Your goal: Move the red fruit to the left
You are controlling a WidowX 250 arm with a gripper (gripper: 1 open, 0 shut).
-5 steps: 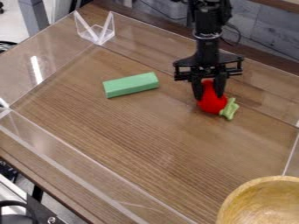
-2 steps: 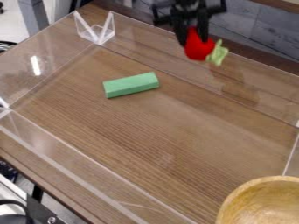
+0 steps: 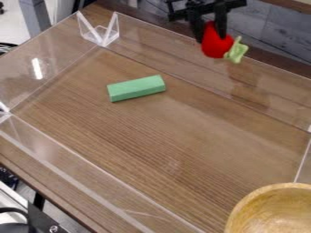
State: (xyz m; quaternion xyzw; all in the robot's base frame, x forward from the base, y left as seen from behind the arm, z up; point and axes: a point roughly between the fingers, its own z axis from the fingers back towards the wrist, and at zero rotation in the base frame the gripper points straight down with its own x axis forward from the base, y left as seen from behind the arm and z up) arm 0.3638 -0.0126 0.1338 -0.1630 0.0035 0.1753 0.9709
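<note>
The red fruit [image 3: 216, 43] is a small strawberry with a light green cap [image 3: 235, 51] at its right end. It hangs in the air near the top of the camera view, well above the wooden table [image 3: 170, 136]. My gripper [image 3: 214, 29] comes down from the top edge and is shut on the strawberry's upper part. Only the black fingers and the crossbar of the gripper show; the rest of the arm is cut off by the frame.
A flat light-green block [image 3: 135, 87] lies on the table left of centre. Clear acrylic walls [image 3: 49, 68] ring the table, with a clear bracket [image 3: 98, 30] at the back left. A wooden bowl [image 3: 277, 211] sits at the bottom right corner.
The gripper closed on the strawberry on the table and lifted it high. Since the last frame it has shifted slightly right and up, still holding it.
</note>
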